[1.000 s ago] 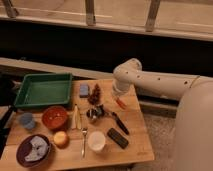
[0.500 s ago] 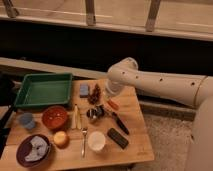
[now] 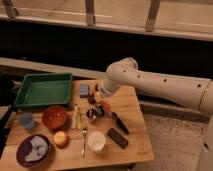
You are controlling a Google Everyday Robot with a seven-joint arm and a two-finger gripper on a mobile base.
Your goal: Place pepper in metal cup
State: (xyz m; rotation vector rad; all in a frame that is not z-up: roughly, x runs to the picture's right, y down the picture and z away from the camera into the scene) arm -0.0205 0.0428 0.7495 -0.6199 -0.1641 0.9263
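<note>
1. Gripper (image 3: 99, 102) hangs over mid-table, closed on pepper (image 3: 105, 106), just above and right of metal cup (image 3: 92, 114); the table (image 3: 134, 112) is bare wood along its right edge
2. Count: metal cup, blue cup (image 3: 26, 120), white cup (image 3: 96, 141); red bowl (image 3: 55, 116), purple bowl (image 3: 34, 150); one tray (image 3: 44, 90)
3. Wooden table; dark wall (image 3: 60, 47) behind

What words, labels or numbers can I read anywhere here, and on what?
None: no word, label or number is readable on the wooden table, anything on it, or the white robot arm.
The hand, shut on the slim orange-red pepper, hangs close to the small shiny metal cup.
</note>
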